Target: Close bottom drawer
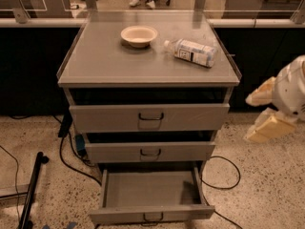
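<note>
The grey cabinet (105, 56) has three drawers. The bottom drawer (151, 189) is pulled well out, showing an empty shallow grey tray. Its short front panel with a small dark wire handle (152, 217) is at the lower edge of the camera view. The middle drawer (150, 151) and the top drawer (150, 117) each stick out a little. My gripper (249, 119), with cream fingers (269, 128) apart and holding nothing, hangs at the right of the cabinet. It is about level with the bottom drawer and to the right of it.
A cream bowl (138, 35) and a plastic bottle (191, 52) lying on its side rest on the cabinet top. Black cables (224, 175) loop on the speckled floor at both sides. A black stand leg (31, 190) lies at the lower left. A dark counter wall (28, 66) stands behind.
</note>
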You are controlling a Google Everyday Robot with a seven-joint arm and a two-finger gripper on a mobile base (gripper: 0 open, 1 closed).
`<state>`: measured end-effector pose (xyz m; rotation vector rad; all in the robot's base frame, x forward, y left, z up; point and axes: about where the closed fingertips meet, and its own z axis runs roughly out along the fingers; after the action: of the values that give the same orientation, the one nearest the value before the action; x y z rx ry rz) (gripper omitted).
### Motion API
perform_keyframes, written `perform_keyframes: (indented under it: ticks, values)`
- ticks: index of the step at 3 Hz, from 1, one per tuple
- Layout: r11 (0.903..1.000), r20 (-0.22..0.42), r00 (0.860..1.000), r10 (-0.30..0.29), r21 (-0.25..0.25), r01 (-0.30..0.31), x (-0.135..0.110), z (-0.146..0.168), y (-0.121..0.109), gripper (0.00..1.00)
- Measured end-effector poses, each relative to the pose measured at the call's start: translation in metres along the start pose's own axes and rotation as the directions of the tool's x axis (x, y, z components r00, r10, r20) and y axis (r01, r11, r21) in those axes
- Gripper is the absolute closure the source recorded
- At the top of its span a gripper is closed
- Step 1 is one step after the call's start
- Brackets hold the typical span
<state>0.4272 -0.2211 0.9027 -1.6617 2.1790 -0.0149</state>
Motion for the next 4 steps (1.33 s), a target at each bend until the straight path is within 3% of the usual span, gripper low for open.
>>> perform_keyframes:
  ticks: [1, 2, 3, 4]
  values:
    - [1.0000, 0.062, 0.998, 0.002, -0.007, -0.001, 0.020, 0.047, 0.018, 0.64]
    - [0.9983, 0.071, 0.997, 0.019, -0.056, -0.015, 0.039, 0.103, 0.029, 0.88]
    - [0.9980, 0.073, 0.997, 0.024, -0.060, -0.019, 0.041, 0.109, 0.030, 1.00]
    - [0.9979, 0.080, 0.996, 0.024, -0.062, -0.020, 0.038, 0.115, 0.033, 1.00]
